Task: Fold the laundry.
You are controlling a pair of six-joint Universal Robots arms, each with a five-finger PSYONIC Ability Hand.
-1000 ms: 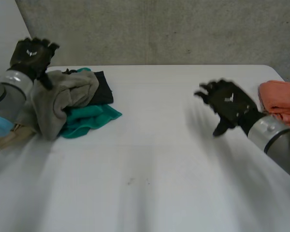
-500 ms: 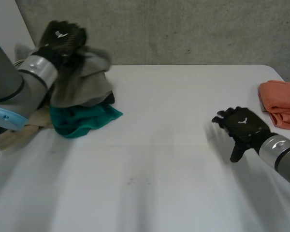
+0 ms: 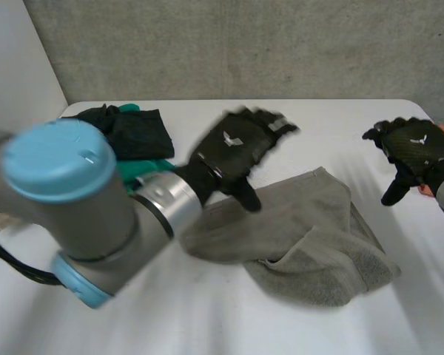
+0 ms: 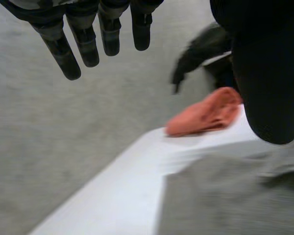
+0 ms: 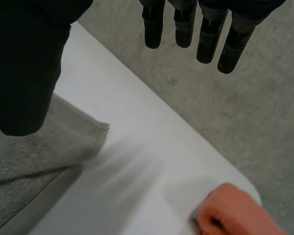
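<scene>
A grey towel lies crumpled in the middle of the white table; it also shows in the left wrist view and the right wrist view. My left hand hovers above its left part, open, fingers straight and holding nothing. My right hand is raised over the table's right side, open, with its fingers spread and empty.
A pile of dark and teal cloths sits at the table's back left. A folded orange cloth lies at the right edge. My left arm's elbow looms over the front left. A concrete wall stands behind.
My left hand swung from the pile at back left to the table's middle and let go of the grey towel, which now lies there. My right hand moved back and right.
</scene>
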